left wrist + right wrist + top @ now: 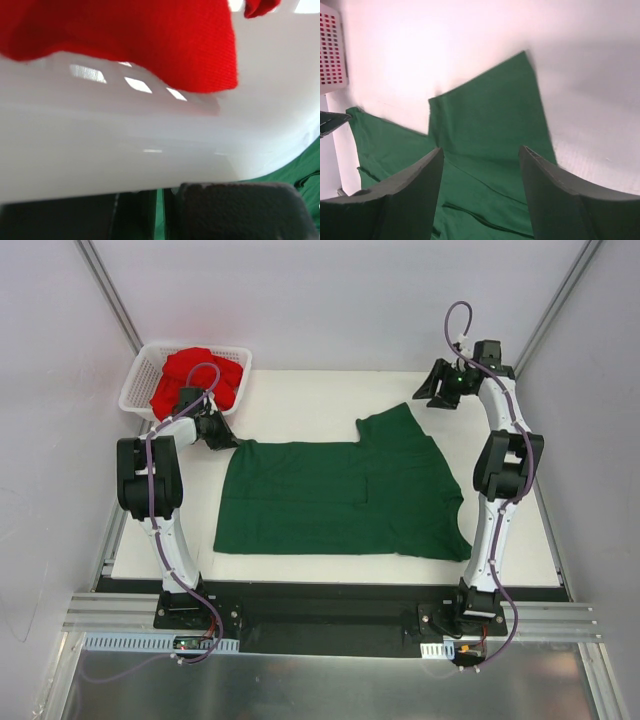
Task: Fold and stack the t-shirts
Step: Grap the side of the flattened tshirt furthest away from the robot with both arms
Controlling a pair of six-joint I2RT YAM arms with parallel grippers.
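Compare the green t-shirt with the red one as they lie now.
The green t-shirt lies spread flat on the table; the red t-shirt is crumpled in a heap inside the white mesh basket. The green t-shirt covers far more area than the red t-shirt. Both are plain, single-coloured cloth.

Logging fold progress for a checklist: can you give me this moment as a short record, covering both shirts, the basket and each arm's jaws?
dark green cloth t-shirt: spread flat on the white table
bright red cloth t-shirt: crumpled inside the white plastic mesh basket, far left corner
left gripper: jaws shut at the green shirt's far left corner, beside the basket; grip unclear
right gripper: jaws open, empty, above the shirt's far right sleeve
stack: not begun
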